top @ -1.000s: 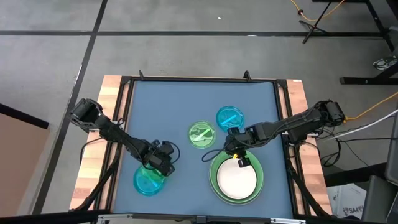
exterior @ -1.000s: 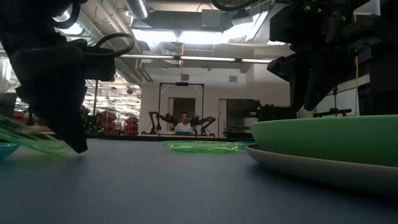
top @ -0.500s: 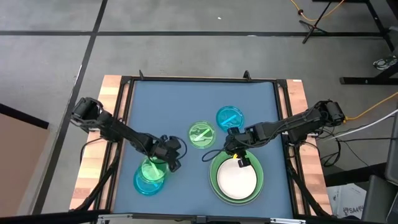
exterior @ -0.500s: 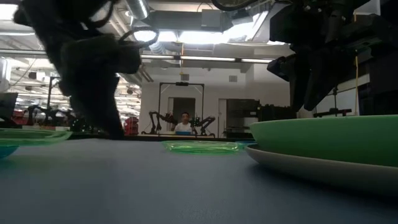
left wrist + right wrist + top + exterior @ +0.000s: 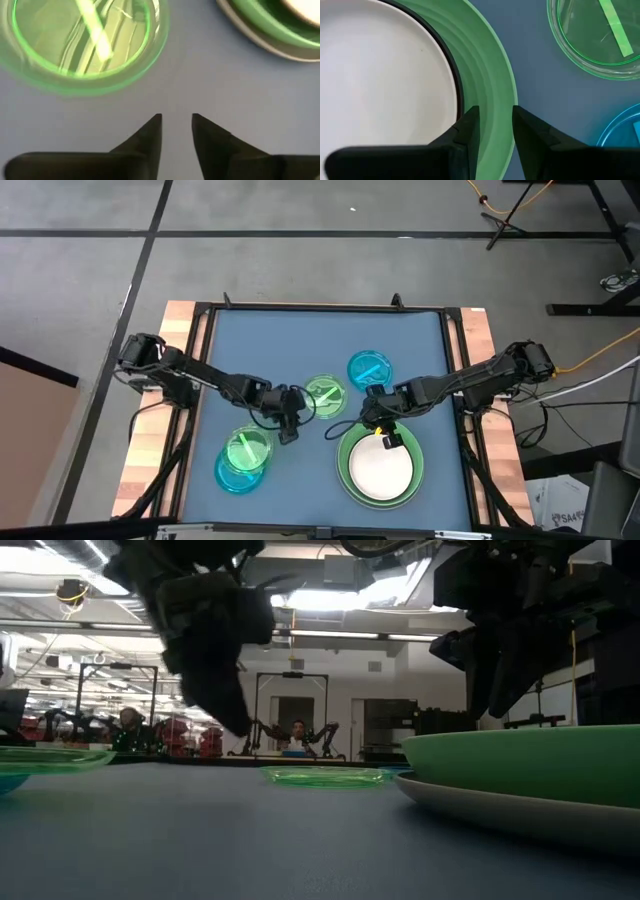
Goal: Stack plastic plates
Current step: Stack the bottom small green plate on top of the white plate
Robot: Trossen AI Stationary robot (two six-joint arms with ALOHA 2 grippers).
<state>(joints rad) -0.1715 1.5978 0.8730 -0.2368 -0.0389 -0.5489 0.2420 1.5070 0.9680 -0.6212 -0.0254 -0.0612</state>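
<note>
A stack stands near the table's near right: a large grey plate (image 5: 500, 808), a light green one (image 5: 347, 470), a black rim (image 5: 456, 75) and a white plate (image 5: 380, 470) on top. A small green plate (image 5: 248, 448) lies on a blue one (image 5: 232, 476) at the near left. Another small green plate (image 5: 324, 395) and a blue one (image 5: 370, 368) lie flat mid-table. My left gripper (image 5: 292, 423) hovers narrowly open just left of the middle green plate (image 5: 82, 40). My right gripper (image 5: 496, 112), narrowly open, hangs over the stack's far rim.
The blue mat (image 5: 300, 340) is bare toward the far edge. A black frame and wooden borders (image 5: 180, 360) run along the table's sides. A person sits far off in the room (image 5: 296, 740) behind the table.
My left gripper has let go of the small green plate, which was tilted in its hold and now lies flat on the blue plate at the near left. The gripper then rose and moved right and toward the far edge, up to the middle green plate.
</note>
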